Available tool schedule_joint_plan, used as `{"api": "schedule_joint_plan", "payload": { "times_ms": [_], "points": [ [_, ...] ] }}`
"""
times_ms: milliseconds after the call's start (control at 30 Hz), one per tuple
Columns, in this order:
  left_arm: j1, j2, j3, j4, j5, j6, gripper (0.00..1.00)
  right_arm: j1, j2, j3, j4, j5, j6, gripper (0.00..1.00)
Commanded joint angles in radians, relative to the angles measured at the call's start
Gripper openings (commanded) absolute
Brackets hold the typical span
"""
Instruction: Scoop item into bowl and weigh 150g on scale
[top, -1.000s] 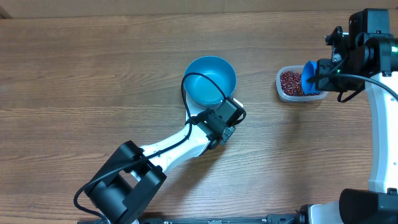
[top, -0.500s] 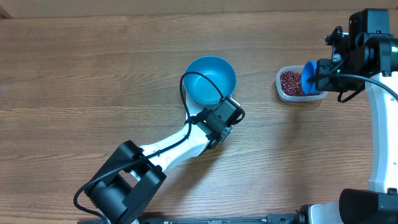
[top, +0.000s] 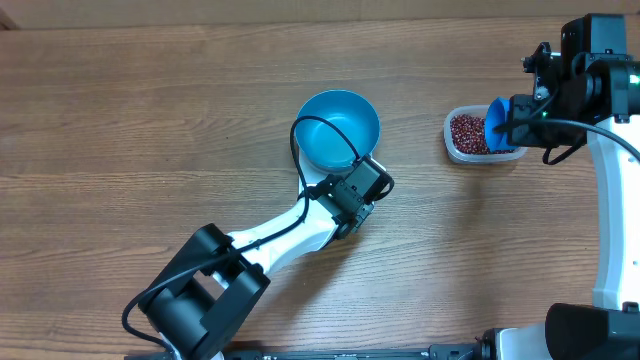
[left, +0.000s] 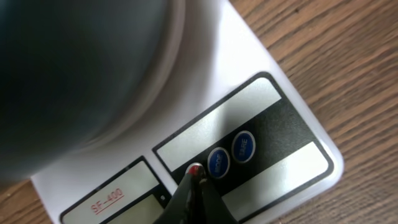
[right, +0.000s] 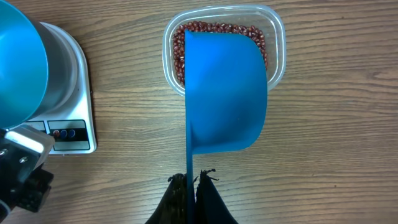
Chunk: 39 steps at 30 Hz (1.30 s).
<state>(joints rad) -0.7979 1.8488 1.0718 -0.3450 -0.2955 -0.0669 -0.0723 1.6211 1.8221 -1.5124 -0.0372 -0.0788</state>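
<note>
The deep blue bowl (top: 338, 130) stands on the white scale (left: 273, 106), which it mostly hides from above. My left gripper (left: 196, 177) is shut, its tips resting on the red button of the scale's panel, beside two blue buttons. In the left wrist view the bowl (left: 74, 74) looms dark and blurred. My right gripper (right: 193, 180) is shut on the thin handle of a blue scoop (right: 227, 93). The scoop hangs tilted over the red-brown beans (right: 211, 28) in a clear tub (right: 277, 56). I cannot tell whether the scoop holds beans.
The tub (top: 452, 150) sits at the right of the wooden table, about a hand's width from the bowl. The left arm (top: 270, 245) stretches from the front left up to the scale. The right arm's white link (top: 610, 220) runs down the right edge.
</note>
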Motion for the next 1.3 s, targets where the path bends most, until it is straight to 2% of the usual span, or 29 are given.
{"api": "schedule_joint_plan", "payload": {
  "times_ms": [0, 1267],
  "points": [
    [0.007, 0.028, -0.01, 0.004, 0.008, 0.019, 0.04, -0.002, -0.024, -0.004, -0.001, -0.005, -0.005, 0.04],
    [0.027, 0.049, -0.01, 0.019, 0.05, 0.045, 0.04, -0.002, -0.024, -0.004, -0.001, -0.005, -0.005, 0.04]
  ]
}}
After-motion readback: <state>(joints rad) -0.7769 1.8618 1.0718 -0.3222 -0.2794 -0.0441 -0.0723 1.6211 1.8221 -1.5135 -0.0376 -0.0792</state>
